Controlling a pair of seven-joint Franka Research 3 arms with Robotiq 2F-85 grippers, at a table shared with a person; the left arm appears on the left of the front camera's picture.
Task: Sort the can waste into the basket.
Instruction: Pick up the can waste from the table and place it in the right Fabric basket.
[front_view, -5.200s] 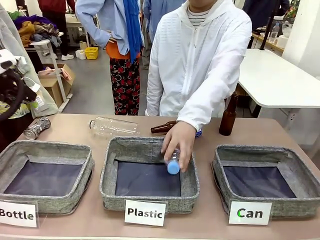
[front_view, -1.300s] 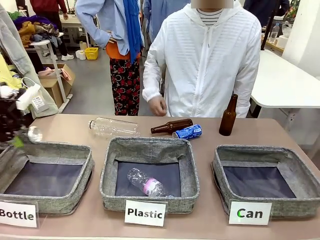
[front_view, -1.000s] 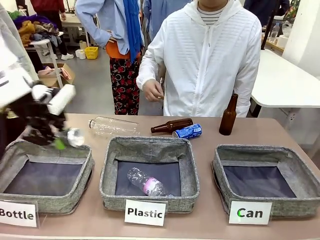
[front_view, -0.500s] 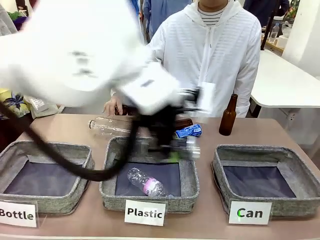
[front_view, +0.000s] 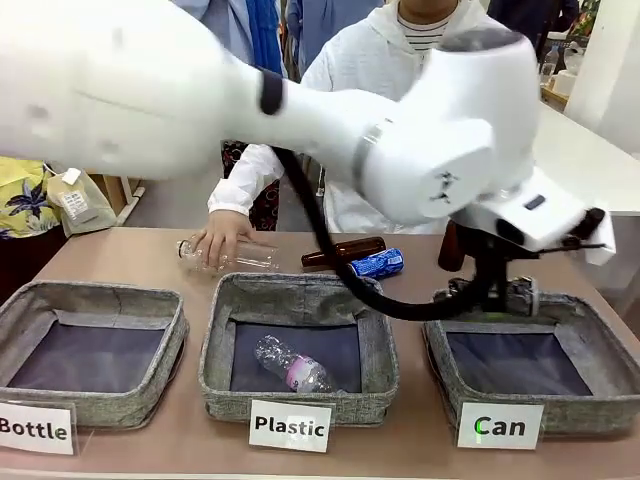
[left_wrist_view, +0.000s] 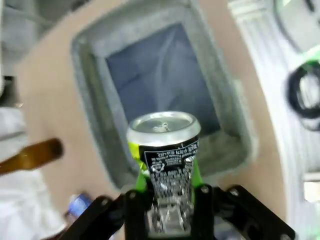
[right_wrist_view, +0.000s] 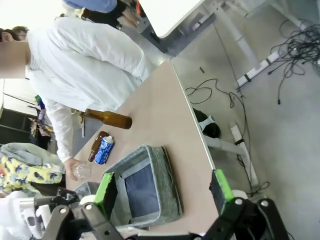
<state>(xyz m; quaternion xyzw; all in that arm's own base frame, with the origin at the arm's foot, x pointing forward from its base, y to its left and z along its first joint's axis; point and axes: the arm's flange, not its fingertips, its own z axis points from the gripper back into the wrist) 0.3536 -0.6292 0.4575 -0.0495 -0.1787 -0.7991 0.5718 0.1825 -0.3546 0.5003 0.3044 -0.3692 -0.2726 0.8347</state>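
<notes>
We see a black can (left_wrist_view: 167, 155) with silver-white print and a silver top, held on its side in the left gripper (left_wrist_view: 168, 176). Its jaws are clamped on the can's body, a green pad (left_wrist_view: 141, 181) pressed to each side. The can hangs in the air over the far rim of the Can basket (front_view: 585, 412), a grey fabric box with dark blue-grey lining. A white sign (front_view: 500, 425) reading "Can" stands at its front wall. In the left wrist view the basket's lining lies directly beyond the can.

The white left arm (front_view: 300, 110) sweeps across the whole counter (front_view: 130, 260) to reach this basket.

Beyond the Can basket's far left corner, a blue can (front_view: 377, 264) with white lettering lies on its side on the counter. A brown bottle (front_view: 345, 250) lies just beside the blue can. An upright brown bottle (front_view: 447, 252) stands behind the same corner, partly hidden by the arm.

Left of the Can basket sits the Plastic basket (front_view: 215, 360), which holds a clear bottle with a pink label (front_view: 290, 365). The Bottle basket (front_view: 172, 345) lies farther left. Well to the left of the Can basket, at the counter's far edge, a person's hand (front_view: 222, 235) rests on a clear plastic bottle (front_view: 250, 258).

In the right wrist view the right gripper (right_wrist_view: 164, 189) hangs off to the side of the Can basket with its jaws wide apart and nothing between them.
</notes>
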